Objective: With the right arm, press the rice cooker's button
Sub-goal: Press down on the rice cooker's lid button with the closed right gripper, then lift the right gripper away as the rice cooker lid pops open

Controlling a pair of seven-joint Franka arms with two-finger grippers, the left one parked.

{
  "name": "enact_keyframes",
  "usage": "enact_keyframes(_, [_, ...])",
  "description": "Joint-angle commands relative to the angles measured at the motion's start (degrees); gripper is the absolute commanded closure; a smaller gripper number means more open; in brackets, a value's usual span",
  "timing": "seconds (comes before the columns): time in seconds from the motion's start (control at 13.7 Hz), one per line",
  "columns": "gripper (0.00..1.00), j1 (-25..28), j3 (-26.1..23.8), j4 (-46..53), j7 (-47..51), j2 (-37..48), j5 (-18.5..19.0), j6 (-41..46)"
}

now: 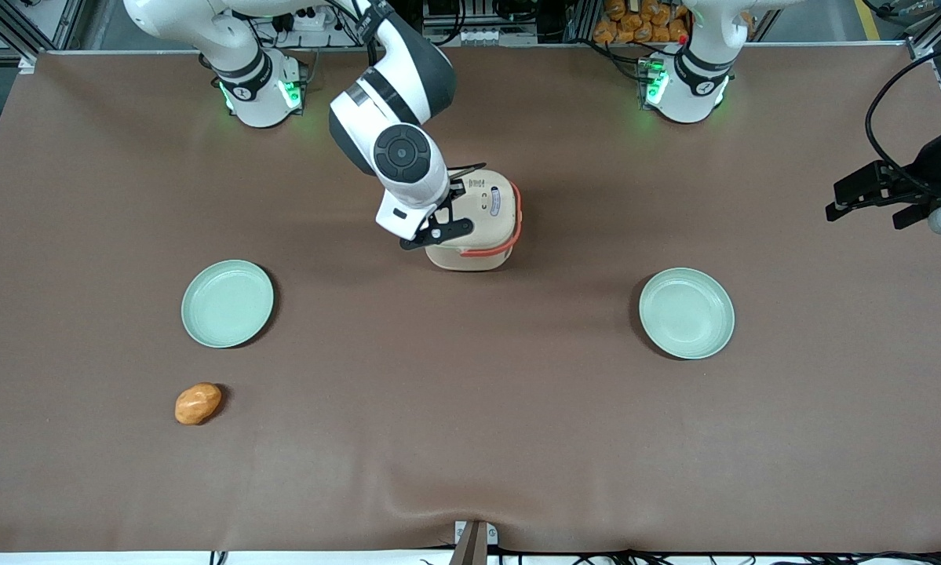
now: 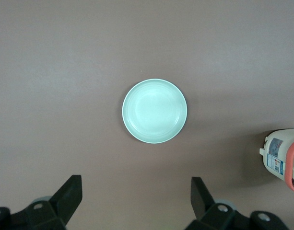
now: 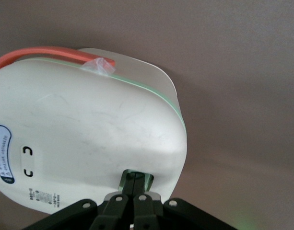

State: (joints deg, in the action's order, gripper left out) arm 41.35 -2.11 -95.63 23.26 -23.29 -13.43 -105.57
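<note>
Contact appears made: the right arm point(image 1: 395, 102) has its gripper point(image 3: 134, 184) at the pale-green button point(image 3: 147, 179) on the lid edge of the rice cooker point(image 1: 482, 224), which stands mid-bench, nearer the arm-base edge. The fingers point(image 3: 129, 184) are closed together, holding nothing. Whether the press has registered cannot be told; retraction remains. An oval white-and-blue label point(image 3: 1, 153) carries unreadable print.

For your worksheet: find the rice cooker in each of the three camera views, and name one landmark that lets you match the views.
Front view: rice cooker mid-table, the right arm's claw at its edge.
Left wrist view: only part of it shows at the frame's edge.
Right wrist view: its cream lid fills the left part of the frame, shut claw at the button.
Shared landmark: the orange handle.
</note>
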Motion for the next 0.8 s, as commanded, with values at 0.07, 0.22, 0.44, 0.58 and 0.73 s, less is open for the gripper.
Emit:
enact_keyframes(0.07, [1.00,0.14,0.80,-1.76,-0.05,0.52,-0.19,-1.84])
enact_keyframes(0.22, [1.00,-0.83,0.80,0.60,0.03,2.01,-0.72,2.36])
enact_keyframes(0.44, [0.72,-3.81,0.80,4.65,-0.05,4.20,-0.72,5.98])
enact_keyframes(0.58, [0.48,-5.66,0.80,4.84,-0.23,6.05,-0.46,5.99])
enact_keyframes(0.73, [0.28,-7.50,0.80,5.45,-0.41,7.81,-0.19,6.08])
